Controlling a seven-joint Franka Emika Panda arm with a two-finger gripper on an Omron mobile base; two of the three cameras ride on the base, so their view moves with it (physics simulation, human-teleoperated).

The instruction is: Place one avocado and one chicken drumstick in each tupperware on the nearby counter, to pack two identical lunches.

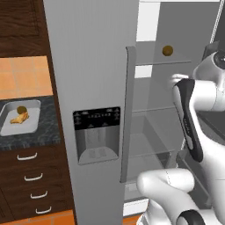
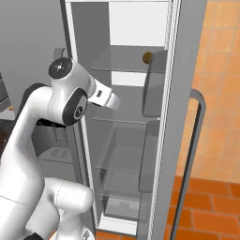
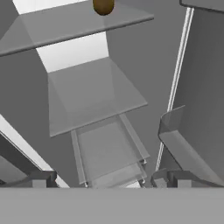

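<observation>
Your gripper (image 3: pixel 103 180) hangs spread wide and empty inside the fridge (image 1: pixel 92 66). The avocado (image 3: pixel 103 6) sits on the fridge's upper glass shelf (image 3: pixel 74 24); judge it light, round and roll-prone, so pinch across its middle.

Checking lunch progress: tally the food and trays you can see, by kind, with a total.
Avocados: 2, one on the fridge shelf, one in the tray
Chicken drumsticks: 1, in the tray
Trays: 1, on the counter
Total: 4
</observation>
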